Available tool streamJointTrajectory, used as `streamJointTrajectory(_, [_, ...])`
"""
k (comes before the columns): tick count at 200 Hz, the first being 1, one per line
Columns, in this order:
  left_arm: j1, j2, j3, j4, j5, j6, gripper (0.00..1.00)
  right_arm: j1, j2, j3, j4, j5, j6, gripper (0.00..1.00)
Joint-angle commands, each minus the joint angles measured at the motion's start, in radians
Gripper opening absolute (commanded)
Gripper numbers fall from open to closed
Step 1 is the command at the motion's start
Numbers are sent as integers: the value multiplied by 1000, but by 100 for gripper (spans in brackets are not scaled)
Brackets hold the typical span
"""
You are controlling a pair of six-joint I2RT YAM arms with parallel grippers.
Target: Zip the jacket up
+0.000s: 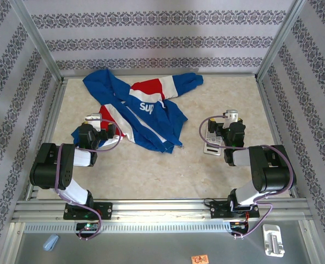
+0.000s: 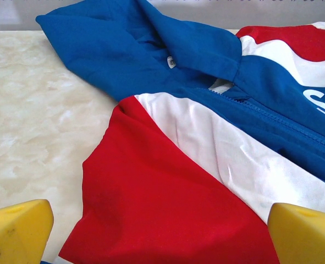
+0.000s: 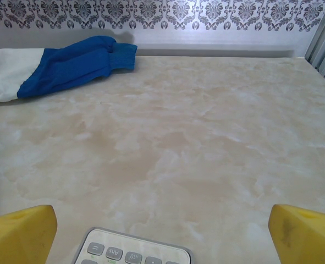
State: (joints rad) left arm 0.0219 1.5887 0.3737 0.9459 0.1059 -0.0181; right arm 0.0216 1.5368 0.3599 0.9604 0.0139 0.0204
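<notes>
Yellow pads (image 2: 19,231) at the near corners of the left wrist view, flung wide with nothing between them: left gripper (image 2: 162,242) open and empty, hanging just over the jacket (image 2: 167,187). Dead ahead at twelve o'clock, red panel first, then a white band, then blue running up to the hood. Off at two o'clock, picking up the zipper (image 2: 272,118), slanting from the right edge in toward the collar at twelve; cannot spot the slider, cannot tell how far closed. Up to the top view, twelve o'clock at the far wall: sprawled on the table (image 1: 151,176) with hem at five o'clock and hood at eleven, so a long axis on the diagonal, hem end poking out roughly midway between the two arms. Over to the right gripper (image 3: 162,236): same story, jaws wide, holding nothing, poised above a calculator (image 3: 132,250) at its six o'clock. Beyond that, bare marble, then a blue cuff way out at ten o'clock, well apart. Left arm nearer by a long way, practically on the cloth; probably needs a reach toward four o'clock for the hem, with the right swinging to nine to meet it.
</notes>
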Motion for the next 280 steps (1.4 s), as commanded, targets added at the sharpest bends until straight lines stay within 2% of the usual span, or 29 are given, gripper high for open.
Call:
streamJointTrajectory(1, [11,1,17,-10,25,15,100,-5,2,11,12,13,10,98])
streamJointTrajectory(103, [10,1,18,-10,20,15,100,-5,2,11,12,13,10,98])
streamJointTrajectory(143, [10,-10,-18,47,-52,-17,100,-5,-4,-5,37,-2,5,98])
streamJointTrajectory(165, [10,-50,-31,38,-69,-20,100,8,-61,-42,38,9,-9,98])
streamJointTrajectory(196, [10,-177,4,-145,-99,-37,100,31,-203,-21,-168,52,-7,98])
streamJointTrajectory(226, [10,-307,35,-332,-111,-93,100,73,-261,128,-449,84,-6,98])
streamJointTrajectory(255, [10,-383,156,-687,-56,-169,96,154,-199,315,-683,88,-9,97])
streamJointTrajectory(280, [10,-403,197,-826,7,-261,89,259,-89,472,-795,113,-34,96])
